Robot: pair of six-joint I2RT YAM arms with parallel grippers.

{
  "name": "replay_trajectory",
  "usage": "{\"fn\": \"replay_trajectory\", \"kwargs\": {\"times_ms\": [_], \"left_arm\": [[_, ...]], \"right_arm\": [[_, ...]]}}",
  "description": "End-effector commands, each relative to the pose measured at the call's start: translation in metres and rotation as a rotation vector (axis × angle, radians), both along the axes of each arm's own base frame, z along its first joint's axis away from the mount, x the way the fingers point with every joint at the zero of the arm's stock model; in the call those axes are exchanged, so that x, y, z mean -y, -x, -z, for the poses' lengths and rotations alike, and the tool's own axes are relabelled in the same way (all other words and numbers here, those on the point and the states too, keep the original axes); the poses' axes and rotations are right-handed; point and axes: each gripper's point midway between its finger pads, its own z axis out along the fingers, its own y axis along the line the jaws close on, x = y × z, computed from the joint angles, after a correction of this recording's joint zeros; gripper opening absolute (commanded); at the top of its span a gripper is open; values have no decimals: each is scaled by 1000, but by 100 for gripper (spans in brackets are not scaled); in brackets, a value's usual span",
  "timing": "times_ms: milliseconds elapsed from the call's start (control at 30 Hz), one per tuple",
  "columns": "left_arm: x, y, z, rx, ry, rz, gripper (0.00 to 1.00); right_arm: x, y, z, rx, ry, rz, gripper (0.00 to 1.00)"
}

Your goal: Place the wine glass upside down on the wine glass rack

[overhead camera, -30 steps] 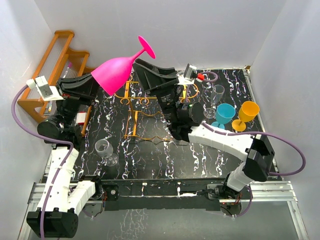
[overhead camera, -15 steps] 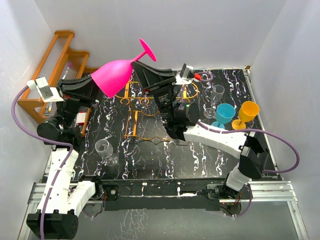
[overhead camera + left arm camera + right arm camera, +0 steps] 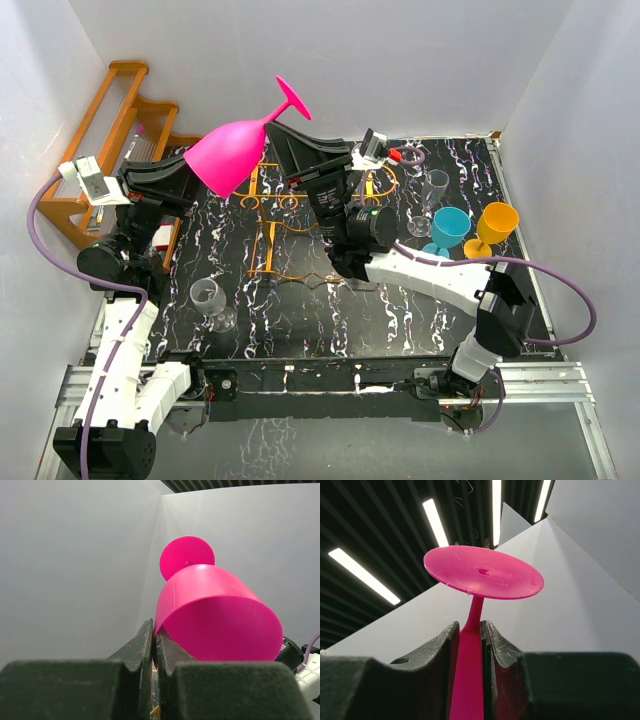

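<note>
A pink wine glass (image 3: pixel 228 155) hangs tilted in the air above the back left of the table, bowl low on the left and round foot high on the right. My left gripper (image 3: pixel 190 166) is shut on the bowl's rim; in the left wrist view its fingers (image 3: pixel 145 640) pinch the rim of the wine glass (image 3: pixel 215 615). My right gripper (image 3: pixel 272 132) is nearly shut on the stem, and the right wrist view shows the wine glass (image 3: pixel 482 572) foot above both pads (image 3: pixel 492 640). The thin gold wire wine glass rack (image 3: pixel 268 240) stands on the table below the glass.
A brown wooden stepped rack (image 3: pixel 110 130) stands at the back left. A clear glass (image 3: pixel 210 300) sits near the left arm. At the right stand another clear glass (image 3: pixel 435 185), a teal glass (image 3: pixel 448 228) and an orange glass (image 3: pixel 495 225).
My right gripper has nearly closed onto the pink glass's stem. The left gripper has kept its hold on the rim, and the glass has barely moved.
</note>
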Motion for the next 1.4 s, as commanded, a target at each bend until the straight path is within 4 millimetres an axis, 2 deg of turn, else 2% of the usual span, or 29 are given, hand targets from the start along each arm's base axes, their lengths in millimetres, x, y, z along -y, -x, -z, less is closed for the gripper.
{"fn": "replay_trajectory", "kwargs": {"times_ms": [0, 67, 267, 333, 467, 633, 733, 800, 867, 900, 933, 1033, 1167, 1233, 1367], "left_arm": [[5, 9, 3, 7, -15, 32, 0], [5, 10, 3, 6, -16, 32, 0], [7, 12, 7, -5, -21, 37, 0], [6, 11, 8, -4, -21, 26, 0], [6, 11, 7, 3, -23, 19, 0], [5, 6, 7, -4, -22, 5, 0], [2, -8, 11, -69, -13, -17, 1], [4, -18, 12, -127, -48, -28, 17], [10, -29, 23, -236, -128, -19, 28], [12, -30, 23, -264, -173, -20, 31], [13, -28, 22, -294, -219, -20, 37], [12, -28, 35, -412, -357, -46, 48], [8, -12, 53, -479, -508, -73, 72], [-1, -8, 57, -487, -544, -136, 84], [-23, -5, 65, -474, -652, -261, 97]], "right_arm": [[15, 11, -24, 47, -84, -10, 28], [14, 9, -22, 43, -84, -11, 35], [12, 6, -19, 28, -88, -8, 40], [12, 6, -18, 30, -87, -10, 34], [7, 8, -18, 49, -79, -22, 10], [1, 9, -20, 56, -74, -52, 8], [-1, 13, -28, 60, -46, -66, 8], [0, 17, -41, 75, 7, -45, 8], [6, 23, -58, 110, 90, 28, 8], [13, 27, -67, 128, 128, 68, 8], [28, 37, -80, 156, 147, 109, 8], [61, 50, -89, 178, 253, 221, 8], [100, 55, -59, 123, 450, 351, 8], [118, 58, -38, 91, 526, 393, 8], [130, 61, 15, 36, 772, 396, 8]]}}
